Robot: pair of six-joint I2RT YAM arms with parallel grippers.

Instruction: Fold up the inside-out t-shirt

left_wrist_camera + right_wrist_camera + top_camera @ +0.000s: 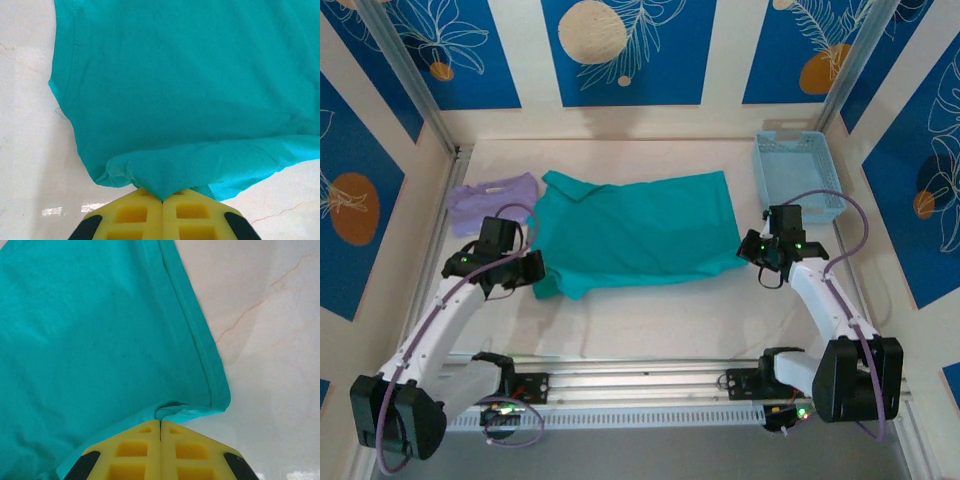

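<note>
Left gripper (pixel 162 198) first: my yellow pads are pressed together with a tuck of teal cloth pinched between them, and the fabric bunches up into a small ridge right at the tips. Right gripper (pixel 160 423) is the same, jaws closed tight on the hemmed corner, with the stitched edge running away from the pinch. So I've got the inside-out t-shirt (pixel 635 235) by both near corners. Out from there it lies long and narrow and mostly flat across the middle of the table (pixel 650 320), collar end toward my left arm and hem toward my right. It's already folded in half lengthwise, so I'd call this past the very start: grips are set, more folding is left to do. The lavender garment (pixel 492 200) sits just beside the far-left end, and the blue basket (pixel 798 175) is off to the far right.
</note>
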